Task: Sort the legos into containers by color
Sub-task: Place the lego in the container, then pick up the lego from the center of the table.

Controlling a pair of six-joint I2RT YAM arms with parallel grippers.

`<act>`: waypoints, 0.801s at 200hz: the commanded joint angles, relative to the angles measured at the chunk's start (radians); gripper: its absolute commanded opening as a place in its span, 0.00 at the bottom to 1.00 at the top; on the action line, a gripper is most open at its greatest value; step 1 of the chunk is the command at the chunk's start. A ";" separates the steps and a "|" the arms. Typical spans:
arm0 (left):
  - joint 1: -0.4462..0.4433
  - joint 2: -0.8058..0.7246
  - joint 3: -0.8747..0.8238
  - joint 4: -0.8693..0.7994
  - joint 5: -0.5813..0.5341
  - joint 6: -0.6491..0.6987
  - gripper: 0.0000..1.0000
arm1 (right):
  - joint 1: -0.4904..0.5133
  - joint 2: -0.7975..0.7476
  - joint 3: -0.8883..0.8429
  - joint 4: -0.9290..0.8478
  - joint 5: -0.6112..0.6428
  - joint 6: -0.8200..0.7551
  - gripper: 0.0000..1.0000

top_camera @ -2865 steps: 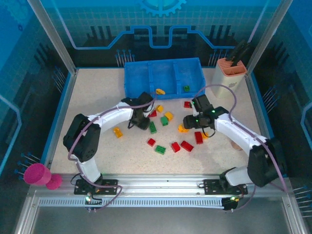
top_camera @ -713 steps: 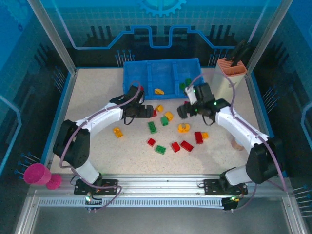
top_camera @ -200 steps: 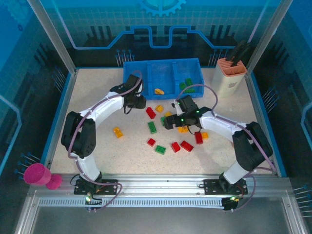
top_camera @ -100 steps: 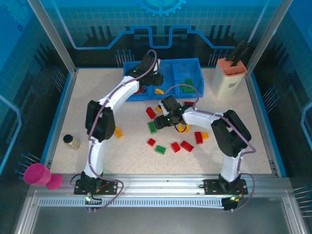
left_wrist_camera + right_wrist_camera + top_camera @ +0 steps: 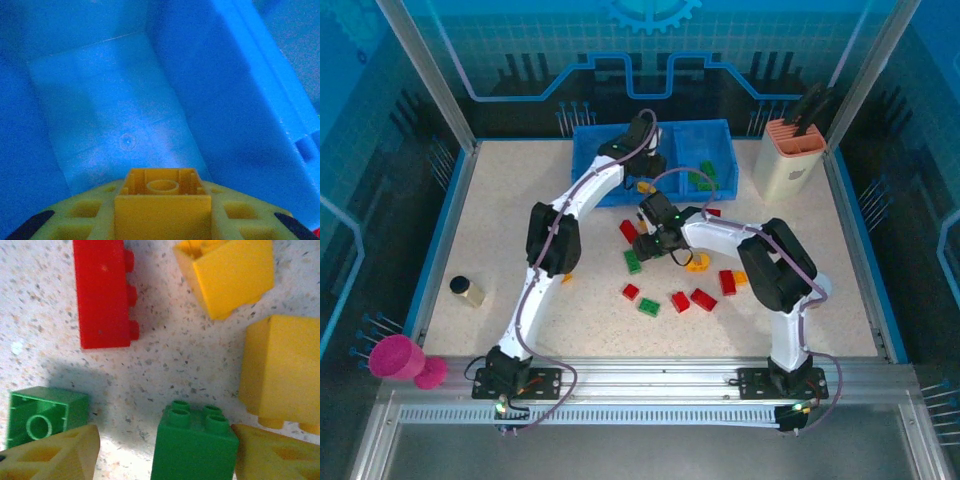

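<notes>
A yellow brick (image 5: 162,202), bottom centre of the left wrist view, sits clamped in the left gripper (image 5: 162,220) above a blue tray (image 5: 100,100) compartment; a green brick (image 5: 195,445), bottom centre of the right wrist view, stands between the right gripper (image 5: 161,456) jaws, which are apart

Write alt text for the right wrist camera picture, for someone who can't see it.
A green four-stud brick stands on the speckled table between the right gripper's open fingers. Around it lie a red brick, an upturned green brick and two yellow bricks.
</notes>
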 commanded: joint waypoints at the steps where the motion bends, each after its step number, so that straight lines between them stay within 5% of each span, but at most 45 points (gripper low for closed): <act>1: -0.004 0.031 0.053 -0.052 0.019 0.014 0.29 | 0.012 0.034 0.020 -0.050 0.016 -0.003 0.67; 91: -0.016 0.050 0.052 -0.048 0.025 0.004 0.51 | 0.000 0.066 0.037 -0.048 0.010 -0.008 0.53; 160: -0.014 -0.088 0.070 -0.039 0.037 0.001 0.66 | -0.011 -0.019 0.015 -0.067 -0.019 -0.044 0.37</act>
